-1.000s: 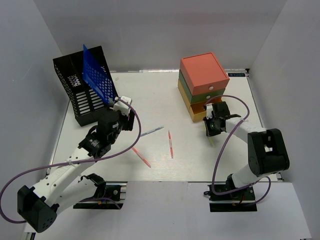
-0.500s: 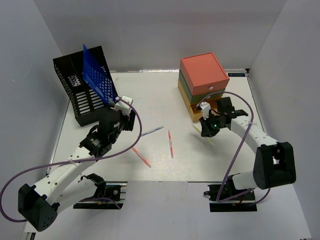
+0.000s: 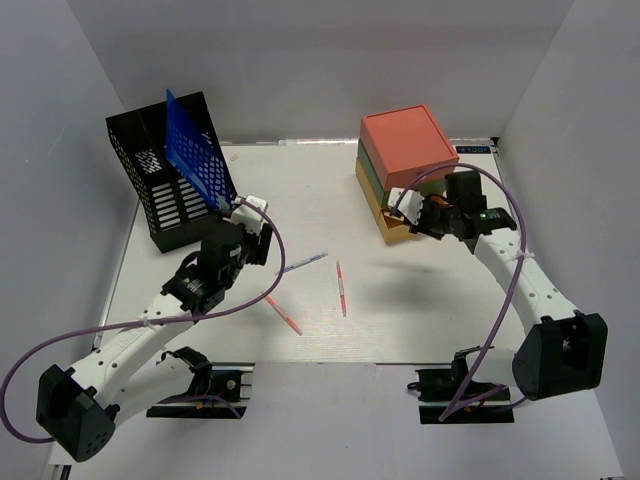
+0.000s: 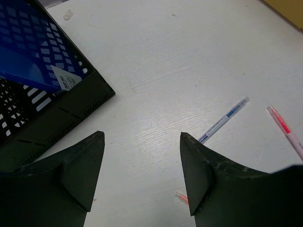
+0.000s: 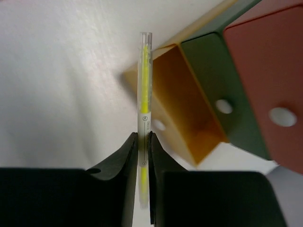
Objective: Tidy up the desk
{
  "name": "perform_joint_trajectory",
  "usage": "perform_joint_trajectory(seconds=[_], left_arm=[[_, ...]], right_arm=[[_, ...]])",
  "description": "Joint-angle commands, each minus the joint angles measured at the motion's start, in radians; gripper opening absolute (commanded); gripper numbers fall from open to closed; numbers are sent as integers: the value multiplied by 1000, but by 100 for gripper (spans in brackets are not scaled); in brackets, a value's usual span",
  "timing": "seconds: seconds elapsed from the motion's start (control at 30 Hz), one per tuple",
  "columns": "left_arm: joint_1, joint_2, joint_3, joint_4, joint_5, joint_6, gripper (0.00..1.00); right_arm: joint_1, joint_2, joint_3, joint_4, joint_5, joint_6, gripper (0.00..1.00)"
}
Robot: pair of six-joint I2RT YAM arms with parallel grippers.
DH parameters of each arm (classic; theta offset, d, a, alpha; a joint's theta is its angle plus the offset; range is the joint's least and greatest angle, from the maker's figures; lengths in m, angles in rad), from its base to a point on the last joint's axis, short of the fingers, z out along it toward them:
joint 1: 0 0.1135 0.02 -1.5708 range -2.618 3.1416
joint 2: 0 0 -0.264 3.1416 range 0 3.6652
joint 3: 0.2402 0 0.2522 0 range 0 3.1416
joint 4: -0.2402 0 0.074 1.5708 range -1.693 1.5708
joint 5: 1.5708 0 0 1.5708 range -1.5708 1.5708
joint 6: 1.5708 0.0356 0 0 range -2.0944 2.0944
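The right hand (image 5: pixel 143 142) is clenched on a yellow pen (image 5: pixel 143 80), gripped near its rear so most of the barrel sticks out ahead of the fingers. It hangs in the air just in front of the stacked drawer box (image 3: pixel 405 145) at the far right of the table (image 3: pixel 330 190). The bottom yellow drawer (image 5: pixel 177 104) juts out past the green and orange ones, so it looks pulled open, and the step in hand is probably dropping the pen inside.

To do it well, carry the pen fully over the drawer's opening; turn the wrist so the barrel runs along the drawer's longer inside run, not across a wall; come down low before letting go, so the pen cannot bounce out; keep the fingers off the green drawer front above.

The left hand (image 4: pixel 139 137) is released, jaws spread wide, hovering over bare table beside the black mesh rack (image 3: pixel 150 190); a blue pen (image 4: pixel 223 120) and two red pens (image 3: pixel 342 288) lie loose near the middle, not yet tidied.
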Motion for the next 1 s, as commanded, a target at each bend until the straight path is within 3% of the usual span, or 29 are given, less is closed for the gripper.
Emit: perform_joint_trajectory(seconds=[0.0, 0.2, 0.33, 0.47, 0.97], left_arm=[[-14, 3, -10, 23, 6, 10, 74], [-15, 8, -19, 30, 22, 16, 75], [-15, 14, -23, 32, 22, 17, 75], [-15, 31, -18, 27, 29, 17, 75], [-15, 40, -18, 29, 37, 13, 76]], right_arm=[[-4, -5, -5, 136, 92, -305, 0], [-9, 122, -24, 303, 157, -477, 1], [-17, 156, -30, 320, 143, -553, 2], [-35, 209, 28, 250, 111, -568, 3], [-67, 324, 65, 273, 85, -585, 8]])
